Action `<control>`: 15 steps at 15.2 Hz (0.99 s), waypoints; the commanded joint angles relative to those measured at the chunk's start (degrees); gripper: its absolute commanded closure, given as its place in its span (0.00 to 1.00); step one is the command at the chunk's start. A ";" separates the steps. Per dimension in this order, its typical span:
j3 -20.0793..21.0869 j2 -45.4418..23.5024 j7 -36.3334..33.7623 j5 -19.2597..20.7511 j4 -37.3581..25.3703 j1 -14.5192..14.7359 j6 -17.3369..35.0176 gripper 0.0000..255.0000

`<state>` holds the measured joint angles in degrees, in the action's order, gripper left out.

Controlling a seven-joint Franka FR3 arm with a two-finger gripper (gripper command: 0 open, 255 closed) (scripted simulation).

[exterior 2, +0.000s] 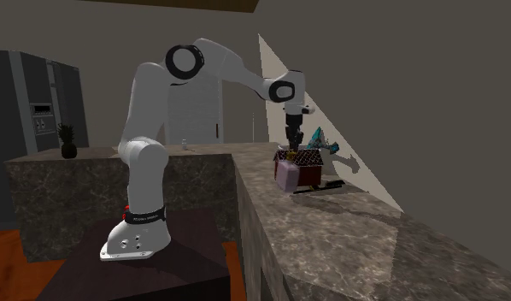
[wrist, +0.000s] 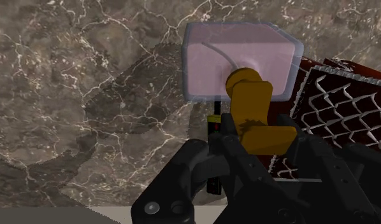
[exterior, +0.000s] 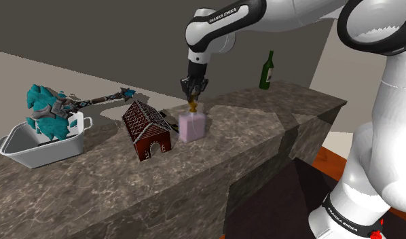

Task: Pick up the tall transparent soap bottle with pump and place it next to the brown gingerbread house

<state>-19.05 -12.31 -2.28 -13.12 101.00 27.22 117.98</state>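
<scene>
In the shoulder view the white arm (exterior: 225,26) comes in from the right edge, crosses the top of the frame and bends at its wrist just above centre; from there the hand drops straight down, so the gripper (exterior: 193,99) points vertically at the dark marbled counter (exterior: 263,129). The second exterior view shows the same pose from behind: the base sits on the stand (exterior 2: 160,269) at lower left, the links arch up and over to the right, and the gripper (exterior 2: 293,147) hangs upright right of centre.

The claw is nearly closed, its black fingers pinched on the ochre pump (exterior: 191,106) of the soap bottle (exterior: 193,127); the wrist view shows the pump (wrist: 253,114) between the dark fingers with no gap either side. The bottle's body is pale pink and translucent; it stands upright on the counter at the shoulder view's centre, just beside the gingerbread house (exterior: 146,129), which lies to its left; whether the two touch is unclear.

A white tub (exterior: 18,153) holding a teal spiky object (exterior: 49,112) sits at the far left; a green bottle (exterior: 267,70) stands upper right of centre.
</scene>
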 commanded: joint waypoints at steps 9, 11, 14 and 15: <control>0.25 -1.28 1.01 -0.94 2.84 -0.07 4.03 1.00; 0.25 -1.28 1.01 -0.94 2.84 -0.07 4.03 1.00; 0.25 -1.29 1.02 -0.95 2.84 -0.07 4.03 0.00; 0.25 -1.29 1.02 -0.95 2.84 -0.07 4.03 0.00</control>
<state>-18.80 -13.60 -1.26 -14.07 103.84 27.15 122.00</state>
